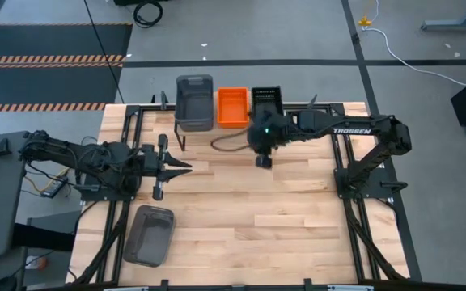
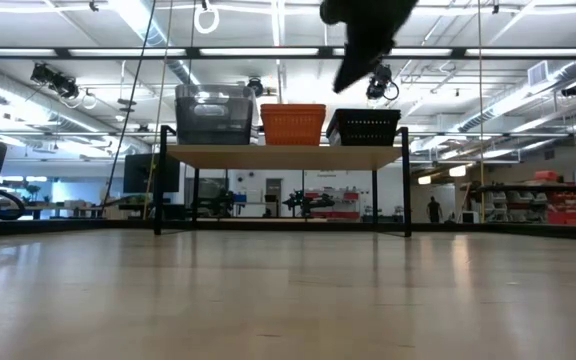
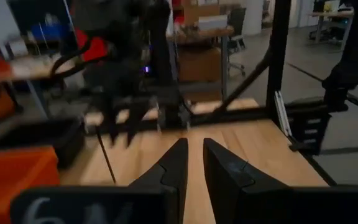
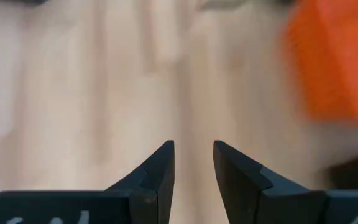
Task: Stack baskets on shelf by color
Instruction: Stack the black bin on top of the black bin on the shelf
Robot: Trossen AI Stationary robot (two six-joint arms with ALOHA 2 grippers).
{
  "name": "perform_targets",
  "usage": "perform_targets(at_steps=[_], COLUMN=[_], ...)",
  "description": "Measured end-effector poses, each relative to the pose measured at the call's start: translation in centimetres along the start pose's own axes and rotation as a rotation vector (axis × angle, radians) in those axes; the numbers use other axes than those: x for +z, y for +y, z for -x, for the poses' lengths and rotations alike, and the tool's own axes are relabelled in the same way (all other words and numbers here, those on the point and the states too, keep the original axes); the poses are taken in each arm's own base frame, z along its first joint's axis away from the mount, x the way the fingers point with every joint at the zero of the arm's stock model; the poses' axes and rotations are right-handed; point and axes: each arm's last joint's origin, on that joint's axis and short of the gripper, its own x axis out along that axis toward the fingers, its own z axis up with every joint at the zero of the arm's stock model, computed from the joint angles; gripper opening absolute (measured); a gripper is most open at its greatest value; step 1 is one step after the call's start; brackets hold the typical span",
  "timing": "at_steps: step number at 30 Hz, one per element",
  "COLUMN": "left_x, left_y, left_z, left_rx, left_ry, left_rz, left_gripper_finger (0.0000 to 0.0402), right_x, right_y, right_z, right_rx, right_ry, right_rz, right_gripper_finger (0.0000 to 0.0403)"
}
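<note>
The shelf (image 1: 231,129) stands at the table's far edge; the low view shows its plank (image 2: 284,156) on black legs. On it rest a grey basket stack (image 1: 194,101) (image 2: 214,115), an orange stack (image 1: 233,107) (image 2: 292,124) and a black stack (image 1: 267,99) (image 2: 364,127). One more grey basket (image 1: 150,234) lies on its bottom near the table's near-left corner. My right gripper (image 1: 263,161) (image 4: 192,146) hangs open above the tabletop, just in front of the shelf by the black stack. My left gripper (image 1: 188,167) (image 3: 194,144) is in motion left of centre, pointing right, its fingers a narrow gap apart.
Bare wooden tabletop (image 1: 281,218) stretches across the middle and right, in front of the shelf. A dark cable (image 1: 226,144) loops under the right arm near the shelf. The black arm frames (image 1: 362,182) run along both table sides.
</note>
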Motion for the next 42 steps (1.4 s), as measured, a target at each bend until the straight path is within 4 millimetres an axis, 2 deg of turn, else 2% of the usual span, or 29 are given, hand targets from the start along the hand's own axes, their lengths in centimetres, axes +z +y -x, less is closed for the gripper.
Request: perform_targets(at_steps=[5,13,22,28,34,37,42], left_x=[-1.3,-2.5,-5.6,-7.3,-7.1,-6.1,-5.5], left_y=[-1.2,-5.5,-10.9,-13.6,-15.3,-16.7,-19.9], left_z=[-0.5,-0.8,0.8,2.1,2.6,1.9,0.0], left_rx=[-0.054,-0.182,-0.302,-0.355,-0.219,-0.178,-0.22], left_ry=[0.114,0.204,0.458,0.622,1.02,1.154,1.257], left_rz=[0.04,0.043,0.086,0.207,0.201,0.188,0.218], left_gripper_finger=[0.007,0.0093,0.0105,0.0105,0.0105,0.0105,0.0105], right_x=[-2.7,-7.5,-12.9,-14.5,-14.9,-15.0,-15.4], right_y=[3.6,8.7,12.6,14.0,14.7,15.1,16.1], right_z=[-1.5,-4.1,-7.0,-7.8,-8.0,-7.9,-7.5], right_rx=[0.121,0.174,0.229,0.243,0.274,0.28,0.263], right_ry=[0.163,0.302,0.275,0.184,0.132,0.134,0.118], right_rz=[-0.017,0.013,-0.041,-0.08,-0.146,-0.17,-0.158], right_gripper_finger=[0.0117,0.0117,0.0117,0.0117,0.0117,0.0117,0.0117])
